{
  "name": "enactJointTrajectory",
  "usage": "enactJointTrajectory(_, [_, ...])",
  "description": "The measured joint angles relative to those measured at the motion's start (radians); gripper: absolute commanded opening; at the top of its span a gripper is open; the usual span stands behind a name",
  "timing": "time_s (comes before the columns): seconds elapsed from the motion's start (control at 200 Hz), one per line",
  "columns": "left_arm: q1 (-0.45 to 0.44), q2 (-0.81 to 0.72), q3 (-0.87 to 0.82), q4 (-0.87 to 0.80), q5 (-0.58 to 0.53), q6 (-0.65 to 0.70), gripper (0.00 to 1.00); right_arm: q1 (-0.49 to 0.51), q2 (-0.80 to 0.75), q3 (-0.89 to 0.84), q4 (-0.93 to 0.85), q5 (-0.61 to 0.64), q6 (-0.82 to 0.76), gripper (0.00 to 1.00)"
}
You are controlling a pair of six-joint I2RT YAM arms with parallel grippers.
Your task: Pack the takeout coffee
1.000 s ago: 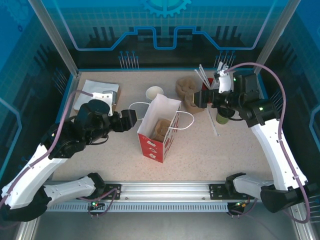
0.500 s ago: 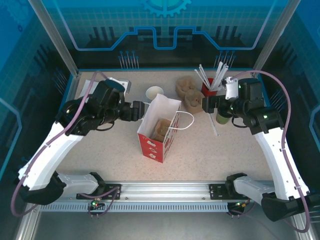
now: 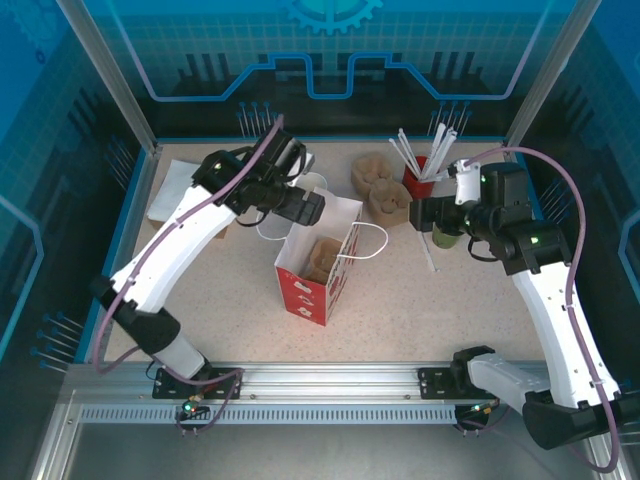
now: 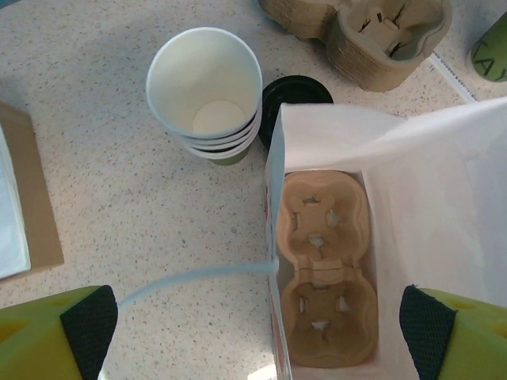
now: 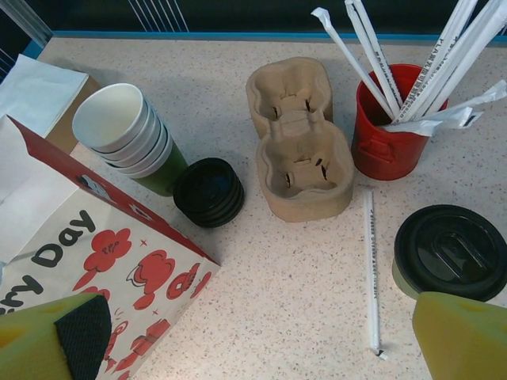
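the left hand (image 4: 257,328) hangs over the paper bag (image 3: 318,255). its fingers are wide open and hold nothing. a brown cup tray (image 4: 325,265) lies inside the bag. just behind the bag stand a stack of white cups (image 4: 204,91) and a pile of black lids (image 5: 208,191). more brown trays (image 5: 301,150) sit on the table (image 5: 261,261) next to a red cup of straws (image 5: 388,131). the takeout coffee (image 5: 450,252) stands on the table near the red cup, lid on, outside the bag. the right hand (image 5: 269,332) is wide open too and holds nothing, with the coffee on the table well below it.
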Motion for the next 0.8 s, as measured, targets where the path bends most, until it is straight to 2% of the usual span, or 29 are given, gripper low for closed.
enactJointTrajectory(0.125, [0.006,0.091,0.064,-0.002,0.011,0.042,0.89,-0.006,-0.008,-0.007,-0.004,0.002,-0.007,1.00])
enactJointTrajectory(0.255, [0.009,0.156,0.092,-0.004,0.016,0.079,0.77,-0.013,-0.016,-0.010,-0.010,0.005,-0.012,1.00])
enactJointTrajectory(0.34, [0.014,0.182,0.096,-0.007,0.017,0.092,0.59,-0.016,-0.020,-0.012,-0.011,0.005,-0.015,1.00])
enactJointTrajectory(0.44, [0.021,0.195,0.102,-0.013,0.020,0.089,0.32,-0.018,-0.021,-0.013,-0.011,0.005,-0.015,1.00])
enactJointTrajectory(0.62, [0.023,0.187,0.141,-0.033,0.016,0.005,0.00,-0.018,-0.024,-0.027,-0.011,0.005,-0.014,1.00])
enactJointTrajectory(0.8, [0.023,0.124,0.141,-0.094,-0.028,-0.143,0.00,-0.018,-0.023,-0.032,-0.010,0.005,-0.014,1.00])
